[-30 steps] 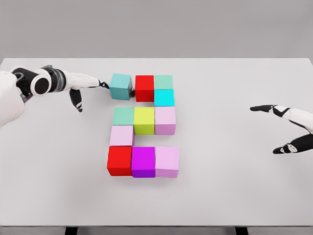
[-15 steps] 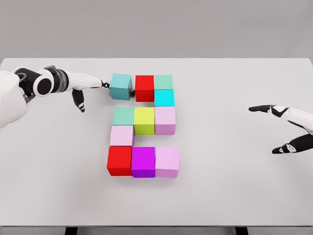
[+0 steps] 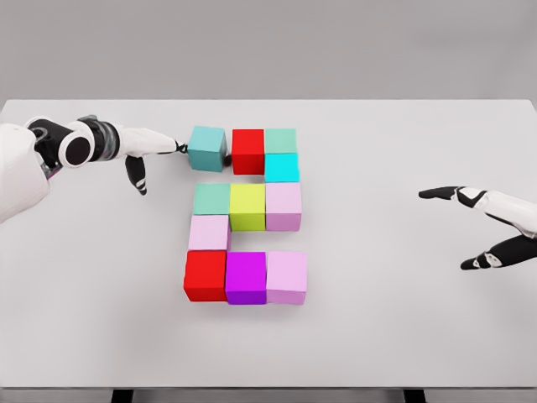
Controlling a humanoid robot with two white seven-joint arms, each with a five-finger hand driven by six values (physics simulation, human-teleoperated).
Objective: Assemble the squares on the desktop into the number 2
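Note:
Coloured cubes lie on the white table in a blocky 2 shape. The top row holds a teal cube, a red cube and a pale green cube, with a cyan cube below the green one. The teal cube sits slightly askew, a small gap from the red one. Middle row: green, yellow-green, pink. A pink cube links to the bottom row of red, magenta and pink. My left hand is open, its fingertips touching the teal cube's left side. My right hand hovers open at the right.
The table's far edge runs just behind the top row of cubes. Bare tabletop lies between the cubes and my right hand, and along the front edge.
My right hand has drifted slightly left and down. The left arm has shifted a little toward the teal cube; the cubes have not visibly moved.

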